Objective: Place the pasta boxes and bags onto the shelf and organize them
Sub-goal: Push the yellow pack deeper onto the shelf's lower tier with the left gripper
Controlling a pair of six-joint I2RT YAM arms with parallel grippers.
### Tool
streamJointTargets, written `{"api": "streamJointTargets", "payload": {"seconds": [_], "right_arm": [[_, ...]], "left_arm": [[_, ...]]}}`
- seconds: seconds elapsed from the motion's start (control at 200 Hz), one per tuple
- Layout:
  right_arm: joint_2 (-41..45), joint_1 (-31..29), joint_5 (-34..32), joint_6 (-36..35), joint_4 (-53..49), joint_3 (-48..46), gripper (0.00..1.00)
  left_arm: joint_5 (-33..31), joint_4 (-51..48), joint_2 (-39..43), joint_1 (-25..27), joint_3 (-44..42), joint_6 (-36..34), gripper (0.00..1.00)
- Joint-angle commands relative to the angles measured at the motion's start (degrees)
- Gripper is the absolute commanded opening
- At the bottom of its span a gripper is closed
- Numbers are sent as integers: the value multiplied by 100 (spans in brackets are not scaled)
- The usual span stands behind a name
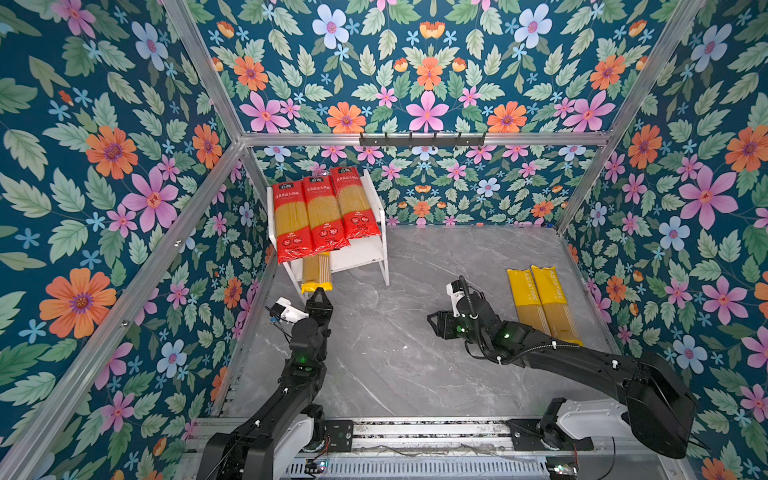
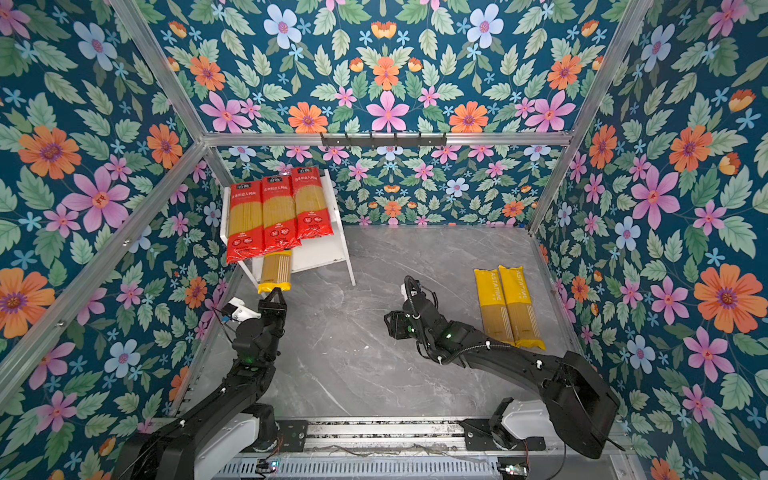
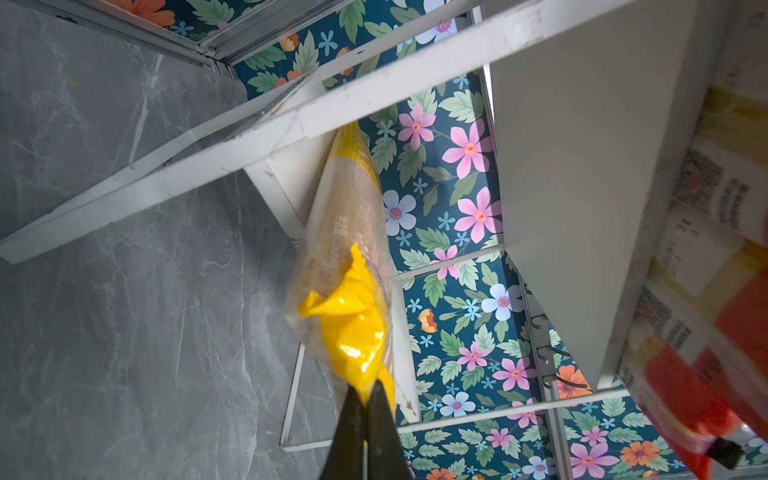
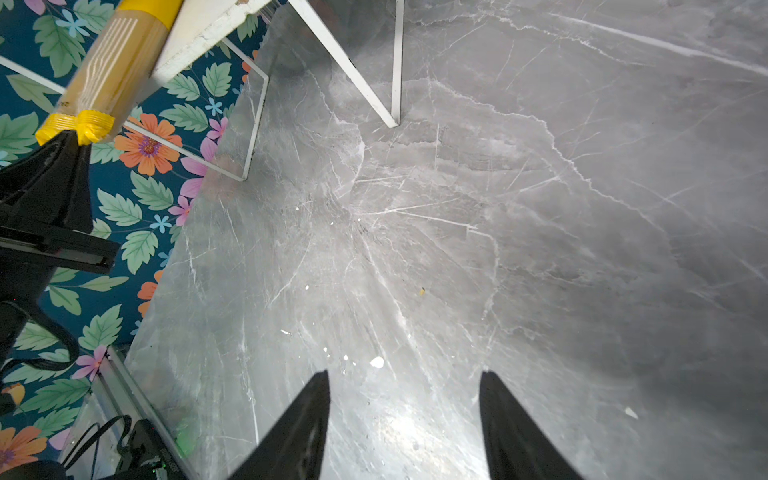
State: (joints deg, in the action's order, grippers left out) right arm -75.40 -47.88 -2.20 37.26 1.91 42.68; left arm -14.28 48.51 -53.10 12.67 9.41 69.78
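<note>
grey marble point(image 4: 540, 208) shows between your right gripper's point(image 4: 405, 411) jaws, which stand half apart and empty. two loose yellow bags point(image 1: 552, 303), lettered "astatime", lie just beside that arm, long axes pointing away. your left gripper point(image 1: 319, 291) is pinched tight on the crimped end of a third yellow bag point(image 1: 316, 269), which runs straight ahead from the jaws into the shelf's point(image 1: 361, 255) lower tier. push along that line. on top lie three red bags point(image 1: 324, 210) with chinese print.
</note>
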Motion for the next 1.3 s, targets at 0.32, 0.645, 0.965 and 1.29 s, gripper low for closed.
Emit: {"api": "streamJointTargets", "payload": {"seconds": [0.32,0.645,0.965,1.29], "right_arm": [[-110,-2,165,157,198,-5,58],[-221,3,299,300,307,-58,57],[-345,-2,437,356,491,-48,56],[-289,-19,519,456,639,-163,55]], "left_arm": [[-2329,1179,3,675,-186,-849,0],[-1036,710,-375,670,279,-946,6],[511,-2151,821,585,553,-710,60],[2469,-2647,1234,-1141,676,-454,95]]}}
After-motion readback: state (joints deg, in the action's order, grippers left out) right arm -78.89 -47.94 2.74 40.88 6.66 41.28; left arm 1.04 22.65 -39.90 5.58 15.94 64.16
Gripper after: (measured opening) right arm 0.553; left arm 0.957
